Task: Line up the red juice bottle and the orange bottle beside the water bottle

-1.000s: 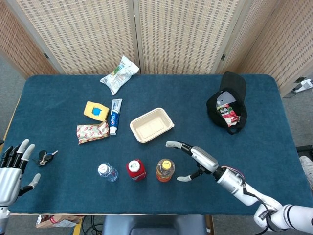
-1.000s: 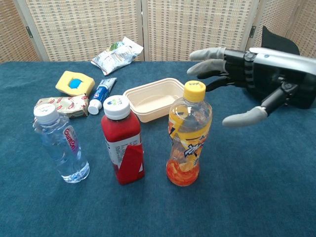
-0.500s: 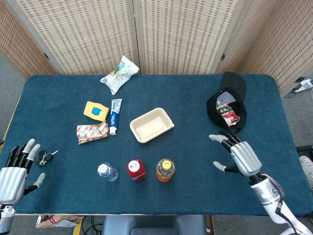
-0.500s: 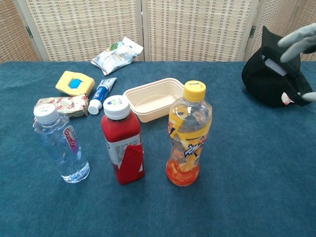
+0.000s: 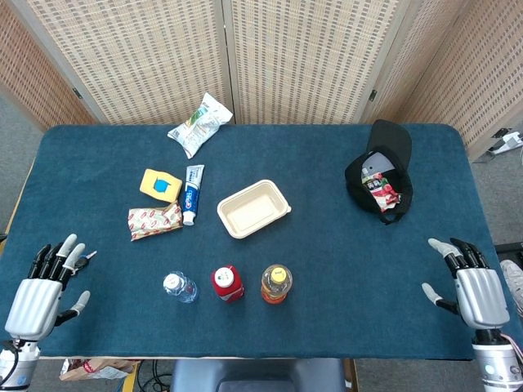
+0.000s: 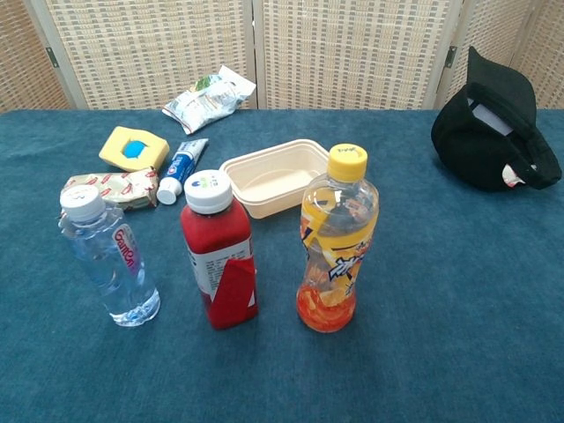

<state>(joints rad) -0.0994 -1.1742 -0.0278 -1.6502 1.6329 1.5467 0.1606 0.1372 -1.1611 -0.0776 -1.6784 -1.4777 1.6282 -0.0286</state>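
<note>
Bottles upright in one row near counter (image 5: 343, 269) front: water bottle (image 5: 178, 287), red juice bottle (image 5: 227, 282), orange bottle (image 5: 276, 283). Apparently lined up already; left robot hand (image 5: 39, 292) and right robot hand (image 5: 476, 291) spread, empty, well apart.

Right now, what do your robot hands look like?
Both are metal hands shaped like a person's. The left hand has a ribbed silver back, black fingers and pale grey fingertips. The right hand looks the same, with a silver wrist cuff below it. Cables show at the wrists, and I can't make out any markings.
</note>
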